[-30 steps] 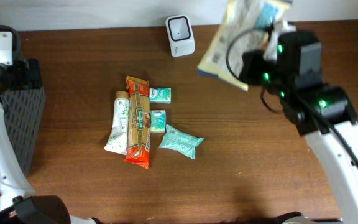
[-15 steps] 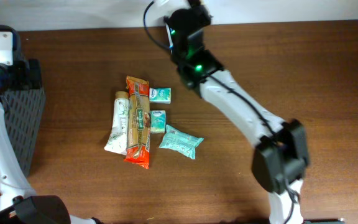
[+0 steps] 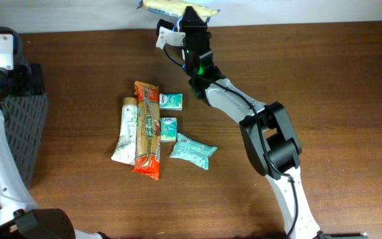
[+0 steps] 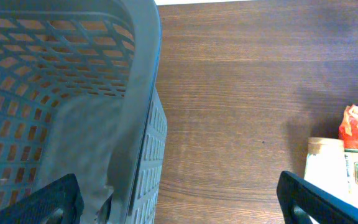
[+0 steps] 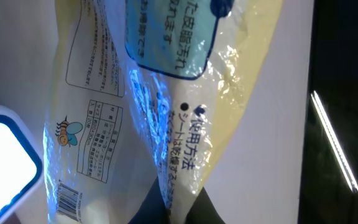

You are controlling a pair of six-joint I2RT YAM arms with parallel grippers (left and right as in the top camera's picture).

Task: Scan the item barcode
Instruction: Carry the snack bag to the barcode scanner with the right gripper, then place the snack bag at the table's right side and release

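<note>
Yellow plastic packet [image 5: 166,93] is pinched in your right claw [image 5: 169,211] at the table's far edge, its long axis running left to right from overhead. Its barcode [image 5: 67,202] sits just beside the lit scanner [image 5: 2,155], so I'd judge a small shift aligns them. Your left claw [image 4: 179,202] is spread wide by the basket [image 4: 73,93], well apart.

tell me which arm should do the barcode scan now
Right. The right gripper is shut on the yellow packet, whose barcode sits close beside the lit scanner. The left gripper is open and empty over by the basket, away from both.
</note>
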